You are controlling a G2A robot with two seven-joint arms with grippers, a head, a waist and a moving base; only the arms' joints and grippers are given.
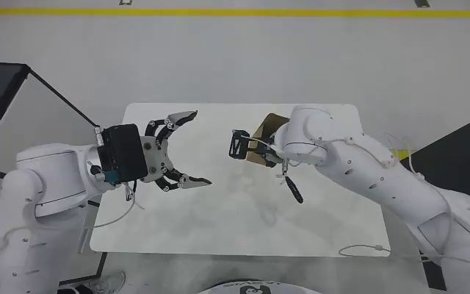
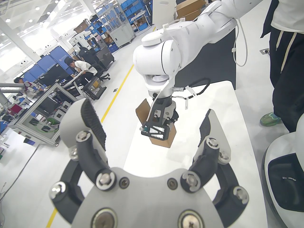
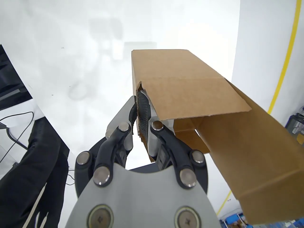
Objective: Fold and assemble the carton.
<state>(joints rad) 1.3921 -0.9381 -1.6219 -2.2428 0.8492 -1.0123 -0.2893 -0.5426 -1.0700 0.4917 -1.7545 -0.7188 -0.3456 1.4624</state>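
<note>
A brown cardboard carton (image 1: 266,131) hangs above the right half of the white table (image 1: 220,213), with my right gripper (image 1: 240,145) shut on one of its side walls. In the right wrist view the carton (image 3: 190,91) has one end flap folded over and a long panel reaching toward the camera, and the fingers (image 3: 142,110) pinch the wall's edge. My left gripper (image 1: 187,149) stands wide open over the table's left half, facing the carton with a gap between them. In the left wrist view the carton (image 2: 163,137) sits beyond the open left gripper (image 2: 152,129).
A person in black trousers (image 2: 285,72) stands at the table's right side. A black cable (image 1: 292,187) dangles from the right arm over the table. A black panel (image 1: 15,77) stands off the table's left corner. A yellow floor line (image 1: 235,12) runs beyond the table.
</note>
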